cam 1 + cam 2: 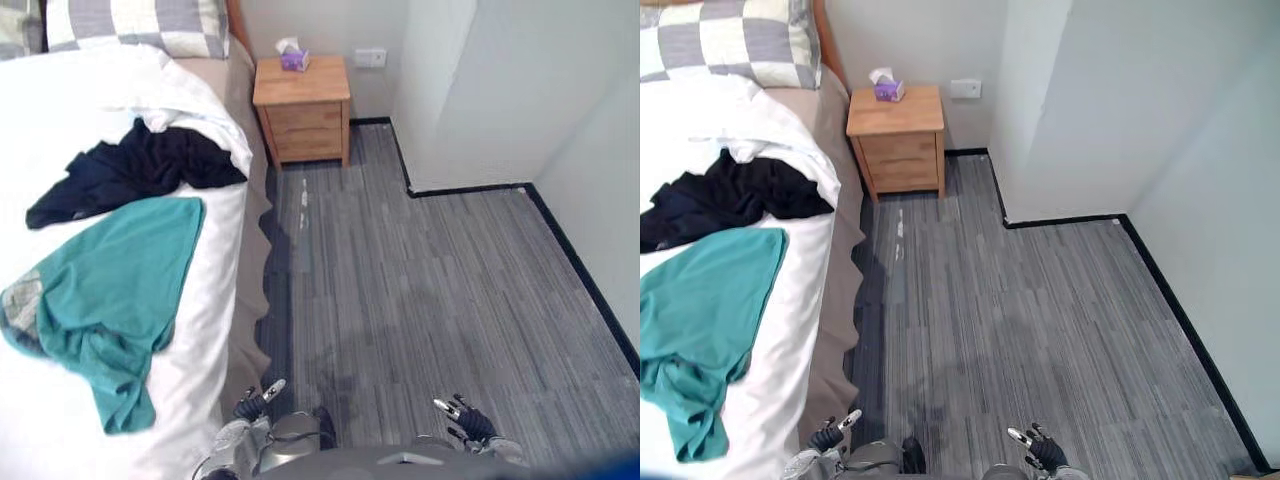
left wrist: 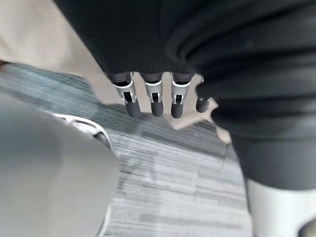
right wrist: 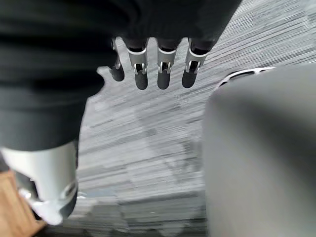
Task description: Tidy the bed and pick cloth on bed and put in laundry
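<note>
Two loose cloths on the white-sheeted bed; both hands empty, low over the floor.
Item 1: crumpled teal cloth, spread near the bed's floor-side edge, nearest the robot. Item 2: rumpled black cloth, just beyond it toward the grey-and-white checked pillow. Left hand and right hand hang above the grey striped carpet, fingers straight and side by side, holding nothing, well apart from both cloths. Small wooden nightstand by the bedhead carries a purple tissue box.
</note>
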